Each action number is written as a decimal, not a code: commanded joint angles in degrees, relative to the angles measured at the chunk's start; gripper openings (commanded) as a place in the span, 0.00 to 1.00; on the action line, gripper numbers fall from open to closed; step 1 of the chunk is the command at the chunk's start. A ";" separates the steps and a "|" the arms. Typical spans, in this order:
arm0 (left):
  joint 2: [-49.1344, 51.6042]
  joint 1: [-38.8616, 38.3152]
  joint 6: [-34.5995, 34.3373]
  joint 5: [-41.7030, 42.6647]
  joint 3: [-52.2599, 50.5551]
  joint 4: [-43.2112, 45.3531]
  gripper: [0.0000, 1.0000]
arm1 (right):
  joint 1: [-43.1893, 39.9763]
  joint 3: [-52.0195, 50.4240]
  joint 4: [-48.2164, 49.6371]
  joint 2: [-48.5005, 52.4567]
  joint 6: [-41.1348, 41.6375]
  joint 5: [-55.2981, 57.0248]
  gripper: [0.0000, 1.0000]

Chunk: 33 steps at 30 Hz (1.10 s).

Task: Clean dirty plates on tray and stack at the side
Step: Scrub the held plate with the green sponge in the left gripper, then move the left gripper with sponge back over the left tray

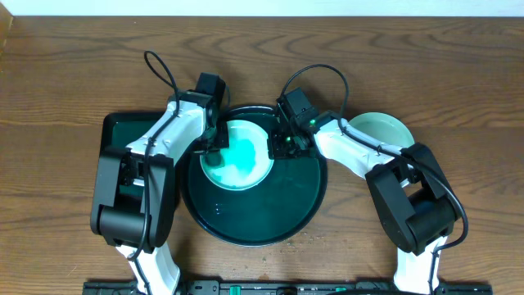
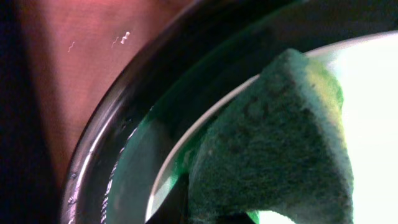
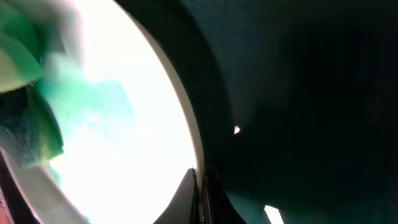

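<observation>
A white plate [image 1: 241, 156] with teal-green smears lies on the far part of the large round dark tray [image 1: 254, 215]. My left gripper [image 1: 214, 147] is shut on a green sponge [image 2: 280, 149] that rests on the plate's left edge. The plate's rim [image 2: 186, 134] and the tray's rim [image 2: 106, 137] show in the left wrist view. My right gripper [image 1: 281, 145] is shut on the plate's right rim [image 3: 186, 137], one finger above and one below. A pale turquoise plate [image 1: 385, 129] lies on the table to the right of the tray, partly under my right arm.
A rectangular dark green tray [image 1: 115, 131] lies left of the round tray, mostly under my left arm. Brown wooden table [image 1: 65, 74] surrounds everything. A dark rail runs along the front edge [image 1: 262, 287].
</observation>
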 commanded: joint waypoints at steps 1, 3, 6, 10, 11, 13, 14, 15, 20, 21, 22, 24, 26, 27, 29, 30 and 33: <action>2.27 1.55 -1.95 -7.96 -2.19 -6.03 0.08 | -0.52 0.35 -0.96 0.87 -0.28 0.35 0.01; 2.27 1.18 -0.04 -1.68 -2.19 -7.80 0.07 | -0.52 0.35 -0.96 0.87 -0.28 0.35 0.01; 2.27 0.59 9.14 13.44 -2.16 -9.14 0.07 | -0.52 0.35 -1.11 0.87 -0.28 0.33 0.01; 2.25 0.42 21.55 34.03 -2.14 -10.25 0.07 | -0.52 0.35 -1.18 0.87 -0.31 0.00 0.01; 2.25 0.44 24.09 38.34 -2.03 -10.38 0.07 | -0.52 0.35 -1.20 0.87 -0.33 -0.07 0.01; 2.25 0.46 24.92 40.30 -1.31 -10.34 0.07 | -0.52 0.35 -1.22 0.87 -0.72 -0.15 0.01; 2.25 0.48 24.92 40.39 -0.85 -10.34 0.07 | -0.52 0.35 -1.22 0.87 -0.74 -0.26 0.01; 2.23 0.59 24.90 40.41 0.00 -10.38 0.08 | -0.52 0.35 -1.22 0.87 -0.74 -0.31 0.01; 1.18 3.48 24.83 39.71 7.04 -13.35 0.07 | -0.52 0.35 -1.18 0.87 -0.74 -0.33 0.01; 0.90 4.59 24.46 38.95 8.90 -14.53 0.07 | -0.52 0.35 -1.20 0.87 -0.74 -0.35 0.01; 0.52 5.79 23.67 37.86 10.80 -15.58 0.07 | -0.52 0.35 -1.20 0.87 -0.74 -0.35 0.01; -0.66 8.87 20.35 34.25 14.60 -16.87 0.07 | -0.52 0.37 -1.14 0.87 -0.98 -0.57 0.01; -2.01 11.69 17.51 30.53 17.03 -16.96 0.07 | -0.52 0.39 -0.55 0.74 -3.06 -2.32 0.01; -2.73 13.05 16.87 28.94 17.84 -16.81 0.07 | -0.52 0.42 -0.31 0.37 -4.59 -3.61 0.01; -4.33 16.41 15.98 25.22 18.93 -16.70 0.07 | -0.52 0.42 -0.09 -1.27 -7.69 -4.68 0.01; -4.87 17.66 15.98 24.28 18.95 -16.70 0.07 | -0.52 0.42 -0.11 -2.27 -9.11 -4.57 0.01; -5.42 20.83 15.98 23.37 18.93 -17.09 0.07 | -0.52 0.42 -0.52 -5.29 -12.63 -4.26 0.01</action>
